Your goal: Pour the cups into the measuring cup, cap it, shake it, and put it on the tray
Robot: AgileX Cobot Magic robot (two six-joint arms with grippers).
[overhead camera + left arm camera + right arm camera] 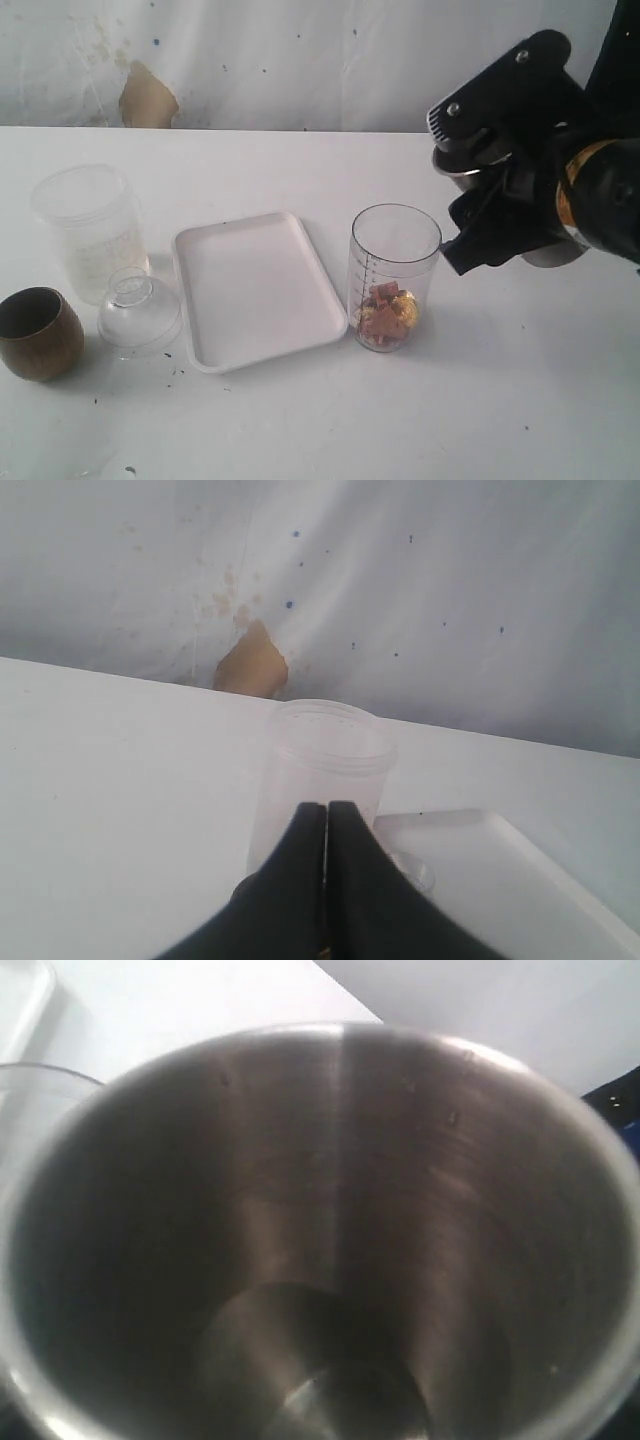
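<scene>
Squat brown wooden cup (38, 330) looks light, rigid: pinch its rim. Right end effector (478, 182) grasps the slippery tapered steel tumbler (320, 1210); left end effector (326, 818) clenched empty.

Exterior high; left wrist shares tray (250, 290).

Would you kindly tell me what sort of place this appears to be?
Likely a robotics lab bench rather than a kitchen: a plain white table before a stained white backdrop, a black robot end effector gripping a stainless-steel tumbler, and a tall clear plastic measuring cup.
</scene>
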